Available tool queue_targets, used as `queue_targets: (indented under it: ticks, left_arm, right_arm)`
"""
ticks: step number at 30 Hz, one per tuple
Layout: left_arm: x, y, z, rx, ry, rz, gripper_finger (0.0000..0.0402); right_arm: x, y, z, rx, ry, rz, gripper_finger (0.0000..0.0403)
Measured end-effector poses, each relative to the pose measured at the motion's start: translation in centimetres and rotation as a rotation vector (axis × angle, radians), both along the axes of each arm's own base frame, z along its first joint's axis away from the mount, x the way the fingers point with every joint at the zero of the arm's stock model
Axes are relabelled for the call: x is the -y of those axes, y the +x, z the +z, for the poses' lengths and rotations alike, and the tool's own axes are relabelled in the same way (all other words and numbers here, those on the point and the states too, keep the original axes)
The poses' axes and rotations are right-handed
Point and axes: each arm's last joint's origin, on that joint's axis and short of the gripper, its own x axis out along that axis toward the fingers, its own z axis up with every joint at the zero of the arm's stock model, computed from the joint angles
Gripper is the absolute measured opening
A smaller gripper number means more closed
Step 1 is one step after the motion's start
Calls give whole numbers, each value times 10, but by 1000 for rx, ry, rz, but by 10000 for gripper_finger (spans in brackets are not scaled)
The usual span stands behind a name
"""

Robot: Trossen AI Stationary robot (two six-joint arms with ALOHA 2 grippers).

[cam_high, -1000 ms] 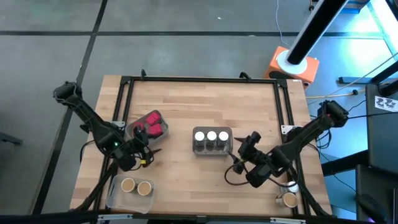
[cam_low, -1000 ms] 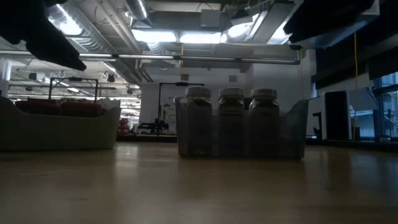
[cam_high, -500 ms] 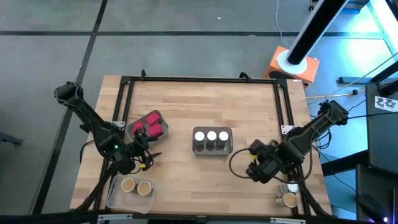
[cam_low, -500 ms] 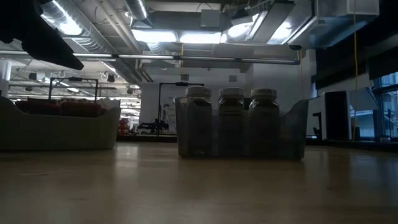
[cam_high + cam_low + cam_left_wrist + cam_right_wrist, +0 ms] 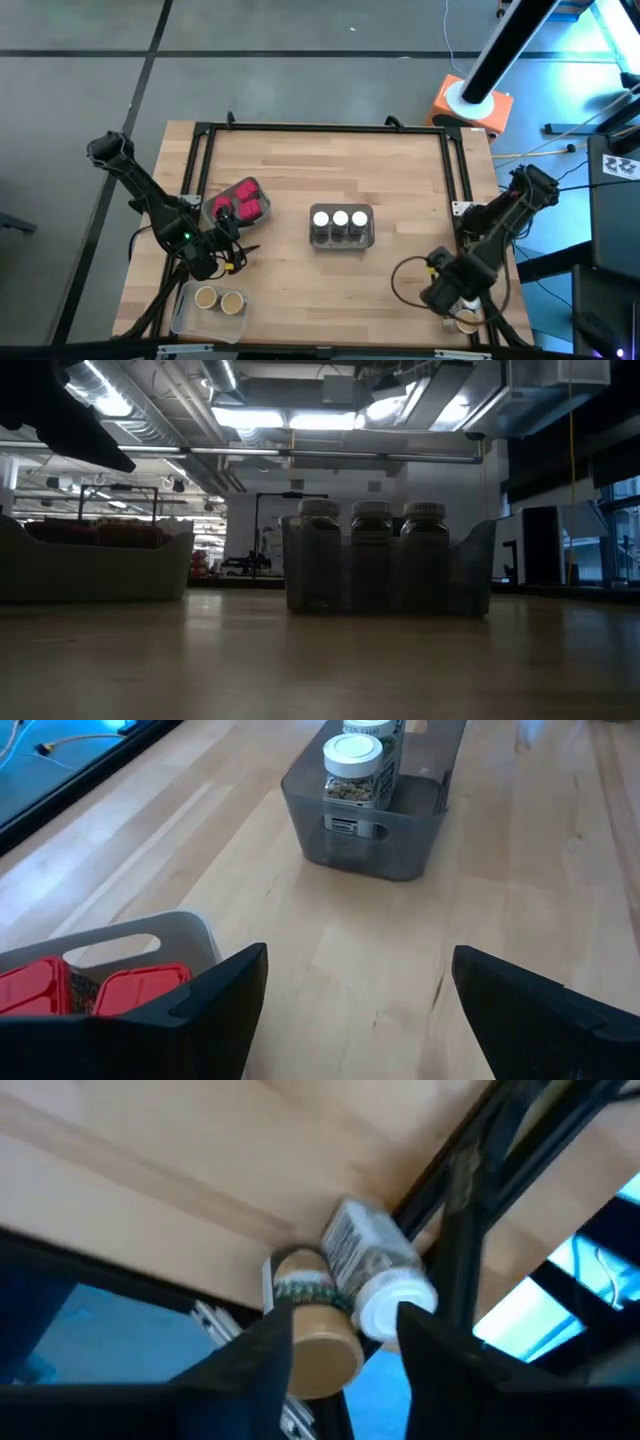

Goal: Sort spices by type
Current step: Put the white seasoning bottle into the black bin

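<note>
Three trays stand on the table. One (image 5: 341, 228) holds three white-lidded jars, one (image 5: 240, 200) holds red-lidded jars, and one (image 5: 216, 300) holds two tan-lidded jars. At the near right corner a tan-lidded jar (image 5: 318, 1330) and a white-lidded jar (image 5: 378, 1270) lie side by side against the black frame rail. My right gripper (image 5: 340, 1355) is open just above them, a finger on either side of the tan lid. My left gripper (image 5: 355, 1010) is open, hovering between the red tray and the tan-lid tray.
A black frame rail (image 5: 468, 215) runs along the table's right edge, close to the two loose jars. Bare wood lies between the middle tray and the near edge. In the low view the white-lid tray (image 5: 385, 555) stands at centre and the red tray (image 5: 95, 565) at left.
My right gripper has swung from beside the white-lid tray toward the table's near right corner, turning as it went, and now sits over the two loose jars. The left arm and all trays stayed still.
</note>
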Motion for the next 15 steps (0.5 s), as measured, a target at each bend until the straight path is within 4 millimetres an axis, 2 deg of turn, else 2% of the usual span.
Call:
queue_targets:
  ticks: [6, 15]
  left_arm:
    - [0, 0, 0, -2, 10, -2, 302]
    - [-1, 0, 0, 1, 17, 0, 302]
  right_arm:
    - [-18, -13, -18, 1, 48, 40, 113]
    - [-24, -39, -42, -156, 61, 113, 36]
